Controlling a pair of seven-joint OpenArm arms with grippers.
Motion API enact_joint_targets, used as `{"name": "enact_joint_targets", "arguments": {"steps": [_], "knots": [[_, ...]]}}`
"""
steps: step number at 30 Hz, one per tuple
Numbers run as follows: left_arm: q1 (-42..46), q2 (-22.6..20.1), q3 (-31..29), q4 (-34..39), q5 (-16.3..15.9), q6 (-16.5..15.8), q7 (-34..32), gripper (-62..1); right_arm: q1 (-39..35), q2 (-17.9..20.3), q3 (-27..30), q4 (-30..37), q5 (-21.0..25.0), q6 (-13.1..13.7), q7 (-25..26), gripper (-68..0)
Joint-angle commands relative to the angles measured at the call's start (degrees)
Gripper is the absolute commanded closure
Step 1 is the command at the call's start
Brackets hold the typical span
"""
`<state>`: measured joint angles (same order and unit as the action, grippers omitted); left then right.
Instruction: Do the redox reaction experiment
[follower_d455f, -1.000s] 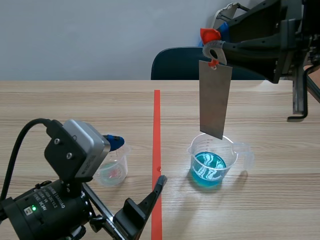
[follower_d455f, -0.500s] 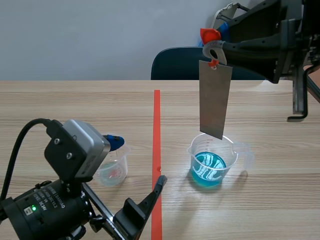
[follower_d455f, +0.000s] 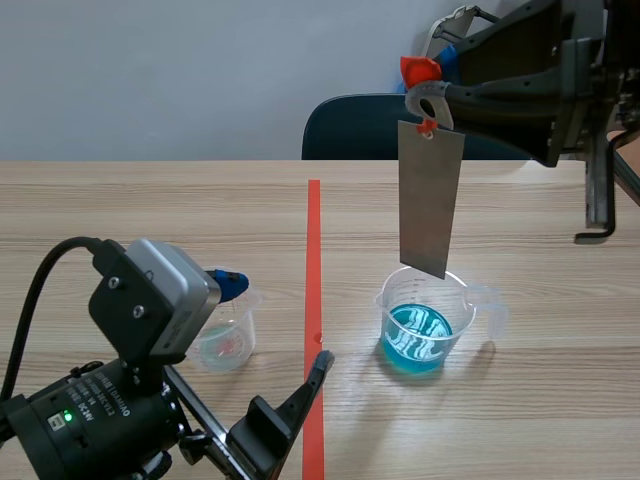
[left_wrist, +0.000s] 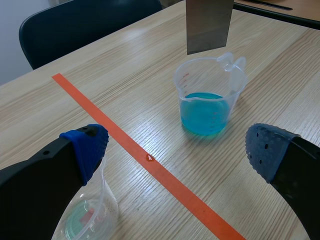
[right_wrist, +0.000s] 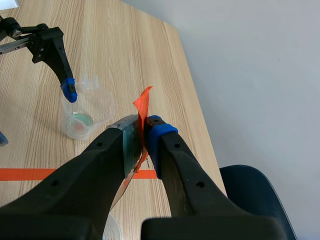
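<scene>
Now my right gripper (right_wrist: 144, 134) is clamped on the metal strip (follower_d455f: 430, 200); it hangs upright, lower end directly over the beaker (follower_d455f: 425, 325) (blue liquid inside); my left gripper (left_wrist: 176, 147) rests nearby, fingers apart.

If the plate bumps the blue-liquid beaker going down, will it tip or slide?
Likely slide, not tip: the beaker is squat and the blue liquid fills only its lower part, keeping weight low. It looks like thin clear plastic, so probably light and easily shoved; liquid could slosh. The metal plate hangs above it.
</scene>
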<state>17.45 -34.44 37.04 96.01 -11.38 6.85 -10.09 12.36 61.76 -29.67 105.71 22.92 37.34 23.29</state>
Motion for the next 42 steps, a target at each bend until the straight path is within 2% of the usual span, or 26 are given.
{"name": "enact_joint_targets", "arguments": {"steps": [1, 30, 35, 42], "knots": [[0.0, 0.4, -0.1, 1.0, 0.1, -0.1, -0.9, -58.7, 1.0, 0.9, 0.9, 0.2, 0.9, -0.2, 0.6, -0.7], [0.0, 0.4, -0.1, 1.0, 0.1, -0.1, -0.9, -58.7, 1.0, 0.9, 0.9, 0.2, 0.8, -0.2, 0.6, -0.7], [0.0, 0.4, -0.1, 1.0, 0.1, -0.1, -0.9, -58.7, 0.9, 0.8, 0.9, 0.2, 0.8, 0.5, 0.2, -0.7], [0.0, 0.4, -0.1, 1.0, 0.1, -0.1, -0.8, -58.7, -1.0, 0.4, 0.9, -3.1, 0.9, 0.9, 4.8, -0.7]]}}
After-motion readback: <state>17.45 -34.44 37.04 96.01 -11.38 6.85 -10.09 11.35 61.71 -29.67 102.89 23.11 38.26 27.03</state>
